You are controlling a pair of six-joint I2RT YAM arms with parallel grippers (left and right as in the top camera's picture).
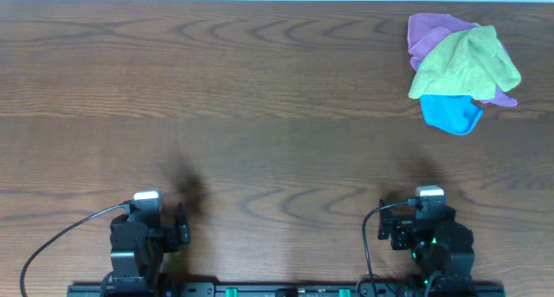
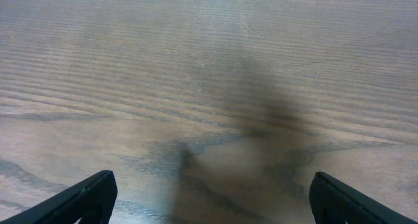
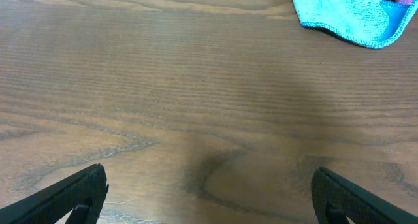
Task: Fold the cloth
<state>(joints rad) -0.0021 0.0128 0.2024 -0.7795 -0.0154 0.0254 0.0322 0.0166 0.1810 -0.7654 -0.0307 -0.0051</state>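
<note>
The light yellow-green cloth lies crumpled at the far right of the table, on top of a purple cloth and a bright blue cloth. My left gripper sits at the near left edge, open and empty over bare wood. My right gripper sits at the near right edge, open and empty, well short of the cloth pile. The yellow-green cloth does not show clearly in the right wrist view; the blue cloth and a bit of the purple cloth show at its top right.
The wooden table spans the whole view. The three cloths form one pile near the far right corner. Black cables run from the arm bases along the near edge.
</note>
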